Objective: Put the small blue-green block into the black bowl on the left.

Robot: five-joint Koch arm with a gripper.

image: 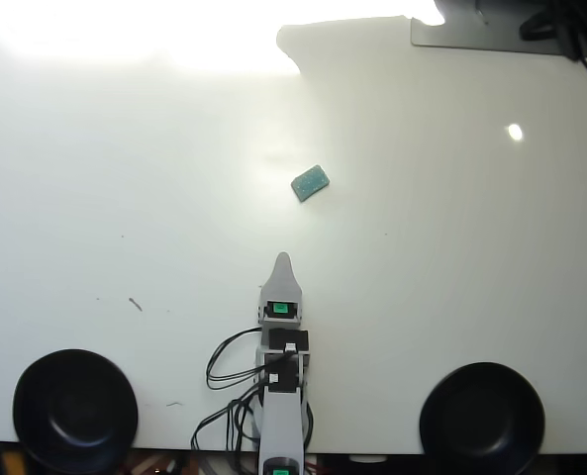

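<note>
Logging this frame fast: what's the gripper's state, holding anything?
Gripper: cannot be told; only one tip shows from overhead. It holds nothing; the blue-green block lies apart on the table.

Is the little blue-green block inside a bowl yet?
No, it is out. The small blue-green block lies flat on the white table, far from both black bowls, left and right, which look empty.

Teal block (pixel 311 183) lies beyond the tool (pixel 282 260), apart
</note>
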